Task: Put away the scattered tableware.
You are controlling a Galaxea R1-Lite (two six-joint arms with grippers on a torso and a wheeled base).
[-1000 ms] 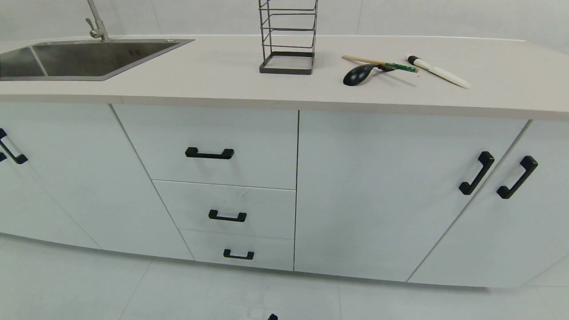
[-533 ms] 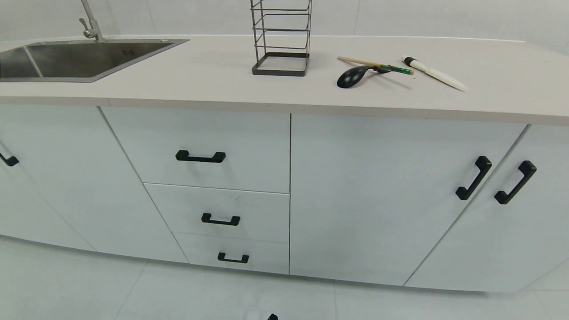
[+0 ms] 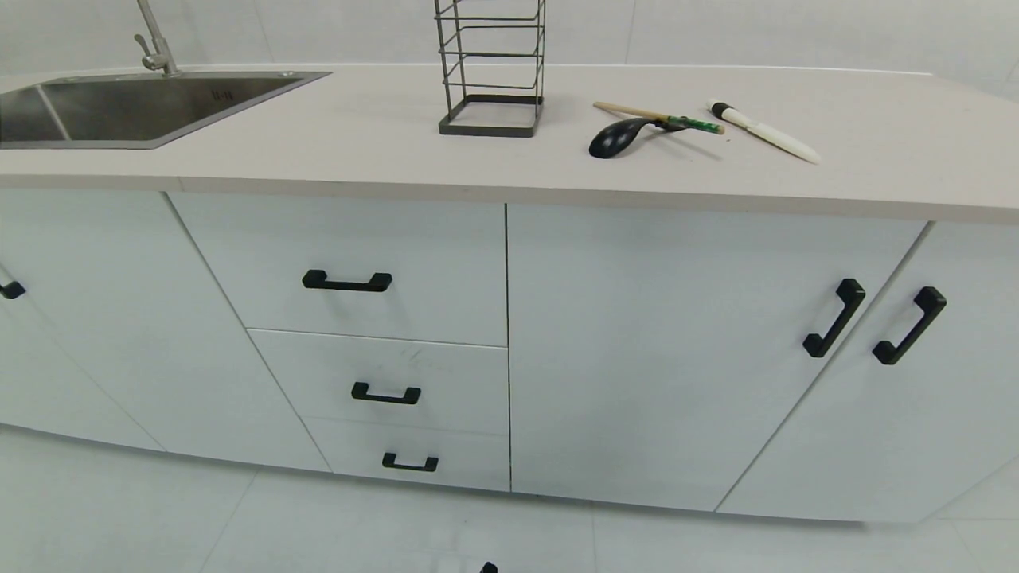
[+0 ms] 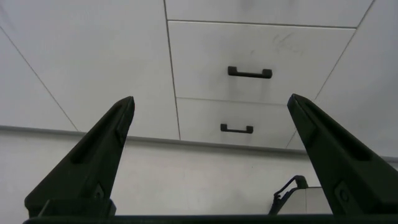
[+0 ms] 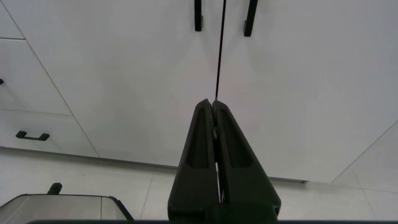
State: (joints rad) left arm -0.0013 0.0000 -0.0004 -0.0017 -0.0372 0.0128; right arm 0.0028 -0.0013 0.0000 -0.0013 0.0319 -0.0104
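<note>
Black plastic spoon [image 3: 614, 137], green-tipped wooden chopsticks [image 3: 657, 117] and white-bladed knife [image 3: 763, 133] are lying right of the black wire rack [image 3: 491, 68], back from the pale tabletop [image 3: 318, 163] edge. Left tool [image 4: 210, 99] is gaping wide, empty; right tool [image 5: 214, 103] is pinching together, empty.

Spoon [image 3: 613, 138], chopsticks [image 3: 657, 117], white utensil [image 3: 764, 133] near rack [image 3: 491, 121]

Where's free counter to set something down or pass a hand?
Free: counter between sink and rack; the front strip along its edge; the end right of the white utensil. Crowded: right of the rack, where spoon and chopsticks cross, white utensil close by.
</note>
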